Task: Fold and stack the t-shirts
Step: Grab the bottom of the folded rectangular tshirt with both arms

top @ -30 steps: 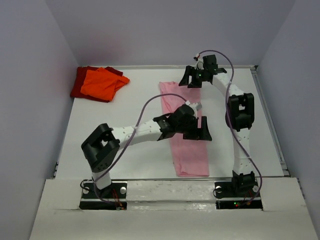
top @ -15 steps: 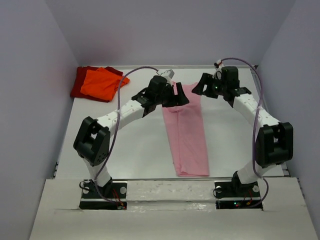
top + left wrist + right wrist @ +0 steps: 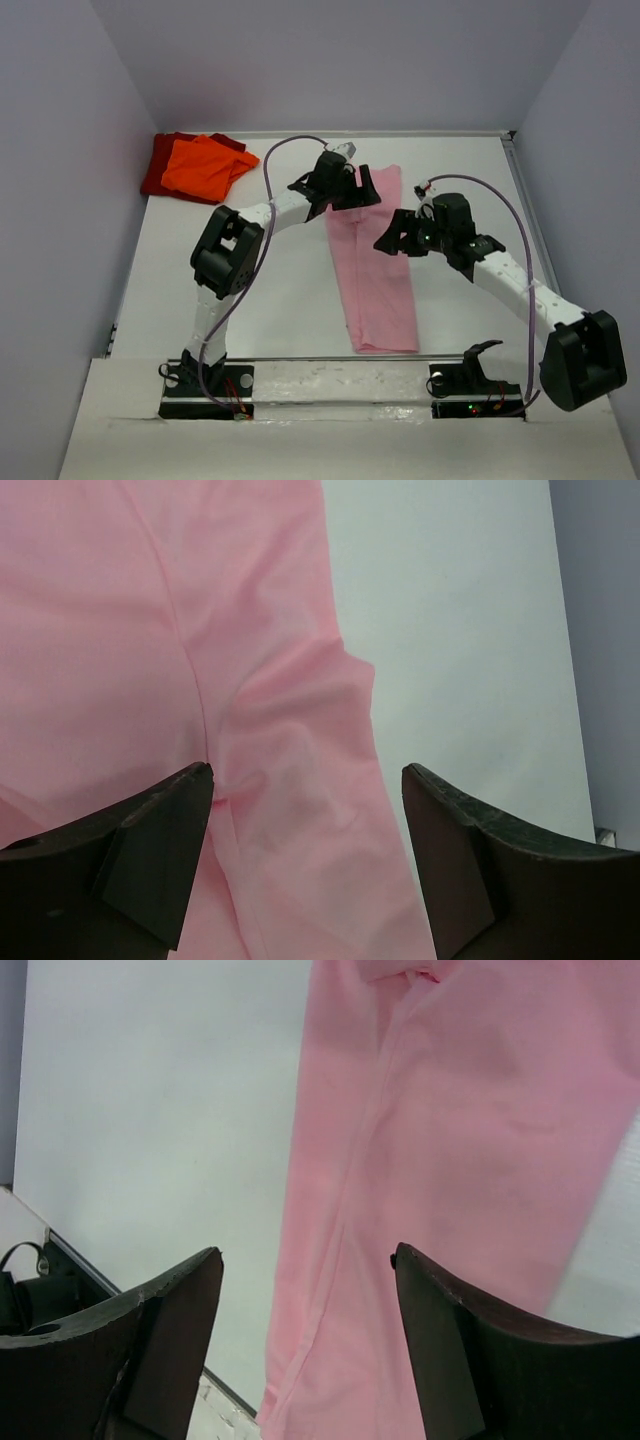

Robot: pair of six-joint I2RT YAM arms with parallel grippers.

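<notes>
Pink t-shirt (image 3: pixel 378 285) lies mid-bench (image 3: pixel 250 300) as a narrow folded strip, long axis running near to far. Left tool (image 3: pixel 355 192) hovers over its far end, jaws wide apart, holding nothing. Right tool (image 3: pixel 398 238) hangs at the strip's right edge about midway along, likewise gaping and empty. We judge the left arm better placed to take the far end. Orange t-shirt (image 3: pixel 203 165) overlaps dark red t-shirt (image 3: pixel 158 165), far left corner. No writing legible (neither wrist view resolves any).
</notes>
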